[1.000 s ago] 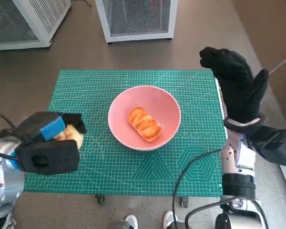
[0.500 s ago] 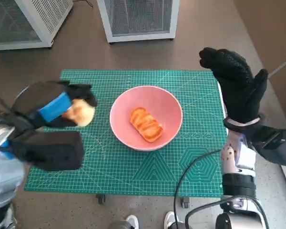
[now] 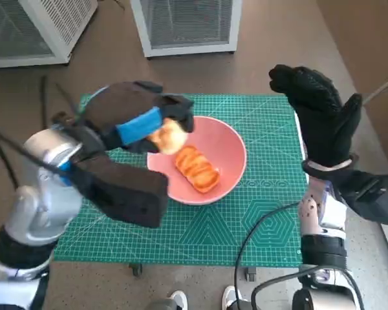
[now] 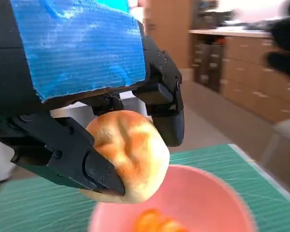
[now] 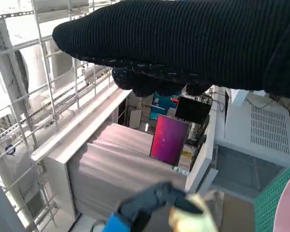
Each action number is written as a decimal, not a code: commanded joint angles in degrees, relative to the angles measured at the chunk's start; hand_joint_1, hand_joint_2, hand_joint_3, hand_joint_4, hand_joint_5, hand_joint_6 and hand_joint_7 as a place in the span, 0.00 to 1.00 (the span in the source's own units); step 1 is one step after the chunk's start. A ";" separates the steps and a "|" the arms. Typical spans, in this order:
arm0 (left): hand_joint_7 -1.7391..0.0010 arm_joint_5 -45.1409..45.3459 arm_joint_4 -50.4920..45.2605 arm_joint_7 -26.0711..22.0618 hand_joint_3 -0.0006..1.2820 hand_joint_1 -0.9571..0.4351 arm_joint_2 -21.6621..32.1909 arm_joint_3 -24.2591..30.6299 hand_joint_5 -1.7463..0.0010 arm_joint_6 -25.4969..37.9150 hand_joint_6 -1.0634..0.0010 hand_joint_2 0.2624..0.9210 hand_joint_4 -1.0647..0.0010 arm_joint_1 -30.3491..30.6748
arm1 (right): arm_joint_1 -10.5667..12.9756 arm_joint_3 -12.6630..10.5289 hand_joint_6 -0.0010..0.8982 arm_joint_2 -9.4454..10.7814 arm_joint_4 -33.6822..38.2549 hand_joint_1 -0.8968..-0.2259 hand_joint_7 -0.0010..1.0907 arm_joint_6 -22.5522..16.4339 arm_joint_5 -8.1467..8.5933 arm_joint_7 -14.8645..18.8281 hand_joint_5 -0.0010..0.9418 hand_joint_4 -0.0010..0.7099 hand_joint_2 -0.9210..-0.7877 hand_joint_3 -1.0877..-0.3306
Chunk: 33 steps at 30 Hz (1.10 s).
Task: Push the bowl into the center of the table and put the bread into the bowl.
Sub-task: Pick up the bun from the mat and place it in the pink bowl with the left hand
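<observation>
Two pieces of bread are in view, and we place them this way. One, a glazed golden twisted roll [image 3: 196,168], lies inside the pink bowl [image 3: 229,143], which sits near the middle of the green cutting mat [image 3: 265,213] covering the worktop. The other, a round pale bun [image 3: 167,136], is held in the air by the left hand [image 3: 134,116], just over the bowl's rim on the robot's left side.

In the left wrist view we see the black fingers [image 4: 165,104] of the left hand [image 4: 82,63] closed around the bun [image 4: 128,153] from both sides, its blue-taped back above, and the pink bowl [image 4: 212,203] below with the roll [image 4: 157,222] showing as an orange blur.

The right hand [image 3: 318,113], in its black knitted glove, is raised upright over the mat's right edge, fingers apart and holding nothing, well clear of the bowl. In the right wrist view the glove [image 5: 183,43] runs as a dark band, and the left hand [image 5: 150,203] with the bun [image 5: 191,218] appears blurred beyond it.

Beyond the worktop, two white mesh-fronted cabinets [image 3: 187,22] stand on the brown floor [image 3: 291,32].
</observation>
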 commanded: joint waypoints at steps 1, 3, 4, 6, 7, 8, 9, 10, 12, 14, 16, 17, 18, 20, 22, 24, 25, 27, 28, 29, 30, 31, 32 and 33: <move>0.45 1.24 4.85 0.21 0.03 0.69 -3.43 -2.88 0.28 -0.51 0.33 0.99 0.33 -3.62 | 1.39 0.26 0.30 -0.17 -0.24 0.36 0.08 0.46 -0.18 0.36 0.00 0.34 0.00 0.60; 0.45 1.68 7.53 0.86 0.03 0.69 -4.79 -4.05 0.27 -1.16 0.33 0.99 0.34 -4.44 | 1.63 0.25 0.30 -0.24 -0.52 0.36 0.08 0.41 -0.19 0.38 0.00 0.34 0.00 0.60; 0.46 2.07 9.02 1.21 0.03 0.69 -5.48 -4.73 0.27 -1.45 0.32 0.98 0.33 -4.85 | 1.75 0.22 0.30 -0.30 -0.65 0.36 0.08 0.42 -0.17 0.40 0.00 0.34 0.00 0.59; 0.46 2.81 11.05 1.47 0.04 0.69 -6.41 -5.70 0.26 -1.79 0.32 0.99 0.35 -5.35 | 1.97 0.20 0.30 -0.37 -0.93 0.36 0.08 0.46 -0.20 0.31 0.00 0.34 0.00 0.59; 0.47 3.27 12.30 1.42 0.04 0.69 -6.89 -6.37 0.25 -1.97 0.32 0.99 0.36 -5.59 | 2.11 0.16 0.30 -0.44 -1.11 0.36 0.08 0.52 -0.24 0.21 0.00 0.34 0.00 0.59; 0.47 3.57 13.10 1.37 0.04 0.69 -7.18 -6.75 0.24 -2.12 0.32 0.99 0.36 -5.74 | 2.20 0.13 0.30 -0.49 -1.22 0.36 0.08 0.57 -0.26 0.13 0.00 0.34 0.00 0.59; 0.47 3.76 14.25 1.23 0.05 0.69 -7.57 -7.20 0.24 -2.26 0.32 0.99 0.37 -5.91 | 2.30 0.08 0.30 -0.57 -1.35 0.36 0.08 0.65 -0.29 0.03 0.00 0.34 0.00 0.59; 0.47 3.82 14.99 1.15 0.05 0.69 -7.79 -7.42 0.23 -2.40 0.32 0.99 0.38 -6.03 | 2.36 0.06 0.30 -0.61 -1.43 0.36 0.08 0.71 -0.31 -0.04 0.00 0.34 0.00 0.59; 0.46 3.87 16.38 1.13 0.05 0.69 -8.15 -7.77 0.23 -2.76 0.33 0.99 0.38 -6.21 | 2.45 0.03 0.30 -0.65 -1.58 0.36 0.07 0.74 -0.43 -0.20 0.00 0.34 0.00 0.59; 0.44 3.70 18.46 1.16 0.05 0.69 -8.83 -8.18 0.24 -3.09 0.34 0.99 0.38 -6.36 | 2.52 -0.08 0.30 -0.78 -1.56 0.36 0.07 0.68 -0.54 -0.35 0.00 0.34 0.00 0.59; 0.42 3.54 20.37 1.14 0.06 0.69 -9.36 -8.47 0.25 -3.49 0.38 1.00 0.37 -6.42 | 2.53 -0.18 0.30 -0.87 -1.41 0.36 0.07 0.56 -0.60 -0.41 0.00 0.34 0.00 0.59; 0.42 3.45 21.37 1.03 0.06 0.69 -9.56 -8.63 0.25 -3.73 0.39 1.00 0.37 -6.41 | 2.51 -0.24 0.30 -0.90 -1.33 0.36 0.07 0.53 -0.60 -0.43 0.00 0.34 0.00 0.59; 0.37 3.38 22.07 0.95 0.08 0.69 -9.69 -8.73 0.26 -3.92 0.41 1.00 0.40 -6.41 | 2.50 -0.28 0.30 -0.90 -1.29 0.37 0.07 0.51 -0.61 -0.46 0.00 0.34 0.00 0.59; 0.31 3.25 23.37 0.56 0.10 0.69 -9.88 -8.91 0.26 -3.99 0.45 1.00 0.45 -6.21 | 2.48 -0.35 0.30 -0.93 -1.17 0.37 0.07 0.41 -0.68 -0.54 0.00 0.34 0.00 0.59; 0.36 3.51 24.15 0.11 0.12 0.68 -9.84 -9.17 0.34 -3.71 0.54 0.97 0.52 -5.88 | 2.49 -0.36 0.30 -0.90 -1.17 0.37 0.07 0.33 -0.80 -0.69 0.00 0.34 0.00 0.59; 0.67 3.76 24.65 -0.30 0.09 0.66 -9.80 -9.34 0.69 -3.29 0.55 0.95 0.52 -5.74 | 2.54 -0.33 0.30 -0.84 -1.30 0.37 0.07 0.33 -0.88 -0.83 0.00 0.34 0.00 0.60; 0.77 3.88 24.92 -0.84 0.06 0.65 -9.80 -9.44 0.80 -2.67 0.57 0.93 0.58 -5.67 | 2.60 -0.30 0.31 -0.77 -1.43 0.37 0.07 0.34 -0.92 -0.94 0.00 0.34 0.00 0.60; 0.87 3.97 25.28 -1.80 0.04 0.62 -9.73 -9.52 0.90 -1.70 0.60 0.90 0.65 -5.59 | 2.69 -0.24 0.31 -0.64 -1.63 0.37 0.07 0.33 -1.00 -1.12 0.00 0.34 0.00 0.60; 0.91 3.97 25.36 -2.14 0.03 0.60 -9.72 -9.51 0.93 -1.40 0.62 0.89 0.69 -5.60 | 2.72 -0.21 0.31 -0.60 -1.68 0.37 0.07 0.31 -1.01 -1.18 0.00 0.34 0.00 0.60; 0.94 3.95 25.44 -2.52 0.02 0.59 -9.70 -9.50 0.96 -1.06 0.64 0.87 0.72 -5.64 | 2.71 -0.19 0.31 -0.57 -1.66 0.37 0.07 0.27 -1.03 -1.24 0.00 0.34 0.00 0.60; 0.95 3.95 25.48 -2.79 0.02 0.59 -9.71 -9.49 0.97 -0.81 0.65 0.87 0.73 -5.67 | 2.71 -0.18 0.31 -0.56 -1.65 0.37 0.07 0.24 -1.05 -1.28 0.00 0.34 0.00 0.60; 0.97 3.93 25.22 -3.13 0.01 0.58 -9.68 -9.41 0.98 -0.39 0.66 0.86 0.75 -5.63 | 2.66 -0.18 0.31 -0.58 -1.54 0.37 0.07 0.18 -1.05 -1.28 0.00 0.34 0.00 0.60; 0.98 3.92 25.00 -3.38 0.01 0.57 -9.66 -9.36 0.99 -0.08 0.67 0.86 0.77 -5.60 | 2.64 -0.18 0.31 -0.59 -1.46 0.37 0.07 0.14 -1.05 -1.29 0.00 0.34 0.00 0.60; 0.98 3.80 24.42 -3.73 0.01 0.57 -9.53 -9.11 0.99 0.36 0.67 0.85 0.77 -5.50 | 2.62 -0.19 0.31 -0.61 -1.40 0.36 0.07 0.09 -1.07 -1.32 0.00 0.34 0.00 0.60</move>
